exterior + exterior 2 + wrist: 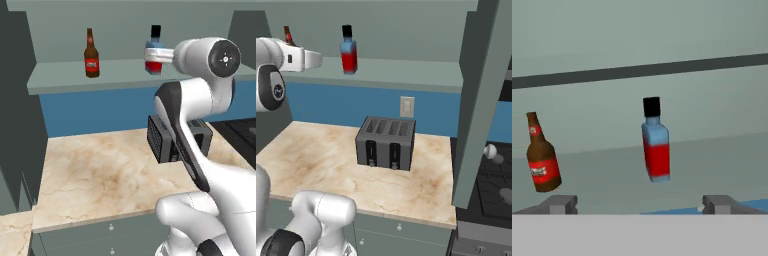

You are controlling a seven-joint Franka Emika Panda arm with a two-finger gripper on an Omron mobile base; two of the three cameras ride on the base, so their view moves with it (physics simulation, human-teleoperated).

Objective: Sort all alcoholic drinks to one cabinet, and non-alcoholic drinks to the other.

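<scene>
Nearest to my hand camera were my two finger tips, one low at the left and one low at the right, far apart with nothing between them, so my pincer (639,204) was released and held no thing. Straight ahead of it, a little above the gap, the squat flat bottle (655,145) stood upright on the open cabinet shelf (65,75), its black cap up and its long axis vertical. The slim brown beer bottle (541,159) stood on the same shelf, well apart to the left, and it looked tilted because my hand was rolled a little. From the left base view, both alcoholic drinks were already in this cabinet, above the marble counter (100,170) where the toaster (386,142) sat. I judged that the flat bottle lay forward of my open pincer, near but not touching. If I had to take it, the approach would be level and straight, with the fingers on its two sides.
</scene>
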